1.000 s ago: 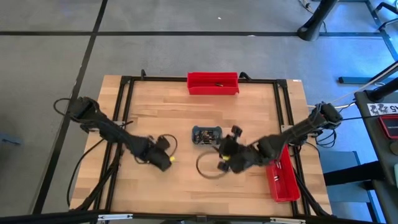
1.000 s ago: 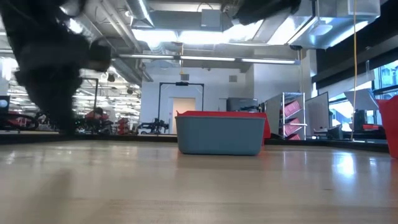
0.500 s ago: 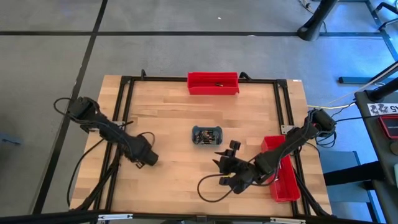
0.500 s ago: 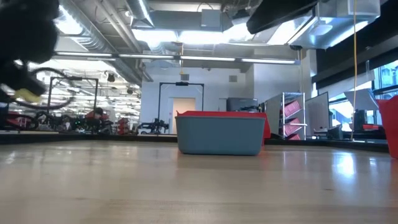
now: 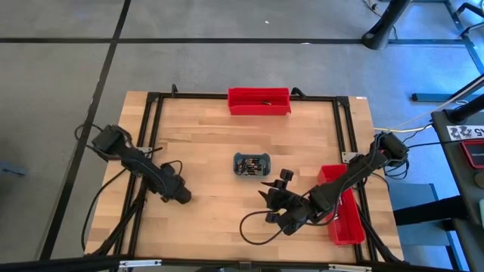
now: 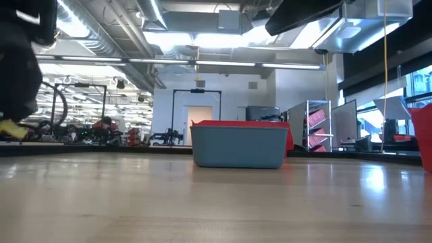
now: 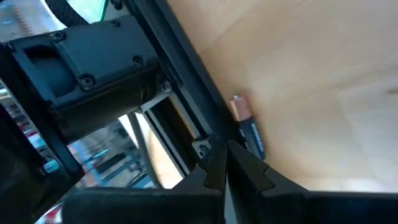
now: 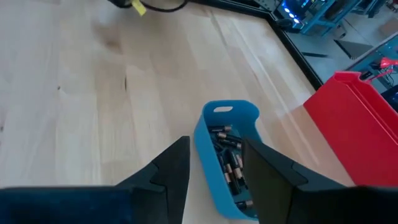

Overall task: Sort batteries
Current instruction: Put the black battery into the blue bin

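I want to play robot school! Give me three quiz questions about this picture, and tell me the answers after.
1. True or false: the blue tray is empty.
2. What lies on the table just past the left gripper? A) a battery B) a spoon C) a ball
3. Fill in: the right gripper's fingers are ____.

Key:
1. False; batteries lie inside it.
2. A; a single battery with a copper end.
3. Open, pointing at the tray.
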`<action>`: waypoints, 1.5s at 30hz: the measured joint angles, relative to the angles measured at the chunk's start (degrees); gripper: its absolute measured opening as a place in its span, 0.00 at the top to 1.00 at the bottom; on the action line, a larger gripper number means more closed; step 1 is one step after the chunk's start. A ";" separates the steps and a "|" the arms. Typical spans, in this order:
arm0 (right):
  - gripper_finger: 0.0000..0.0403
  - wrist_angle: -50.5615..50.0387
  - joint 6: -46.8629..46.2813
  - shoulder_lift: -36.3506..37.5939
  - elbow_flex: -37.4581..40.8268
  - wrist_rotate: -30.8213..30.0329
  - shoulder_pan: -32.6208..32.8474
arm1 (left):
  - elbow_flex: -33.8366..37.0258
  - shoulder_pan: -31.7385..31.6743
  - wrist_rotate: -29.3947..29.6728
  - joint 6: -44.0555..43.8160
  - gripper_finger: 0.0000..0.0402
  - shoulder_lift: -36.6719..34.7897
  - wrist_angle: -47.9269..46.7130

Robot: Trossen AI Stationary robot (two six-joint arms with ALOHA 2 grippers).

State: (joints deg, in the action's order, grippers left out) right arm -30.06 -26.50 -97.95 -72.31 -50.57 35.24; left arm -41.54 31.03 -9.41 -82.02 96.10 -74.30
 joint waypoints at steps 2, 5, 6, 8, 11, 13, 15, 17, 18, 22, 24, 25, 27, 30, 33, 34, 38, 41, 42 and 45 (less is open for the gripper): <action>0.64 0.00 0.00 0.00 0.00 0.00 0.00 | 0.04 0.00 -0.61 1.82 0.99 3.20 0.59; 0.64 -0.04 0.02 0.00 0.00 0.01 0.00 | 0.46 -0.13 -0.83 5.07 1.00 7.75 2.82; 0.64 -0.06 0.02 0.00 0.00 0.05 0.00 | 0.56 -0.36 -1.13 6.30 1.00 8.83 3.07; 0.64 -0.17 0.02 0.00 0.00 0.54 0.04 | 0.53 -0.52 -1.31 7.45 0.99 10.33 3.22; 0.64 -0.26 0.02 0.00 0.00 1.29 0.04 | -0.47 -0.48 -0.22 7.93 1.00 10.49 2.69; 0.64 -0.31 0.04 0.00 0.00 1.29 0.02 | -2.01 -0.37 1.77 7.62 0.99 9.34 1.87; 0.64 -0.31 0.04 0.00 0.00 1.16 0.02 | -5.30 -0.34 4.74 7.12 0.99 7.84 1.14; 0.64 -0.32 0.04 0.00 0.00 1.03 0.00 | -8.04 -0.26 7.82 7.00 0.99 5.24 -4.11; 0.64 -0.30 0.04 -0.01 0.00 1.03 0.00 | -9.57 0.00 9.27 6.93 0.99 4.45 -5.22; 0.64 -0.26 0.02 -0.04 0.02 1.05 0.00 | -13.71 2.69 15.18 2.67 0.99 -0.34 -5.68; 0.64 -0.22 0.04 -0.04 0.03 1.07 0.00 | -13.50 4.48 17.42 -0.38 0.99 -2.30 -5.20; 0.64 -0.10 0.03 -0.04 0.03 1.07 0.00 | -12.59 5.01 17.54 -1.40 0.99 -3.02 -5.24; 0.64 -0.02 0.04 -0.04 0.04 1.08 0.00 | -10.42 4.94 15.31 -2.02 0.99 -3.84 -5.42; 0.64 0.07 0.02 -0.04 0.04 1.10 0.00 | -5.67 3.34 9.90 -0.28 1.00 -3.25 -1.65; 0.64 0.10 0.02 -0.04 0.02 1.18 0.00 | -1.31 1.51 6.75 1.44 1.00 -2.25 1.48; 0.64 0.11 0.02 -0.04 0.02 1.20 0.00 | 0.03 0.92 5.87 1.78 1.00 -1.82 1.70; 0.64 0.02 0.00 -0.04 0.04 1.73 0.00 | 0.46 -0.33 5.11 2.97 1.00 0.18 2.36; 0.64 0.00 -0.01 -0.04 0.04 1.74 0.00 | 0.71 -0.65 4.27 3.38 1.00 1.71 2.26; 0.64 0.12 -0.02 -0.04 0.04 1.76 0.00 | 0.67 -0.94 3.00 4.27 1.00 2.29 2.51; 0.64 0.04 -0.13 -0.04 0.04 2.23 0.00 | 1.03 -2.16 0.05 5.94 1.00 5.15 2.67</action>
State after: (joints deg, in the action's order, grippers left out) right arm -30.02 -26.63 -98.00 -72.27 -48.34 35.24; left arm -40.51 28.86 -9.37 -76.07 101.24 -71.64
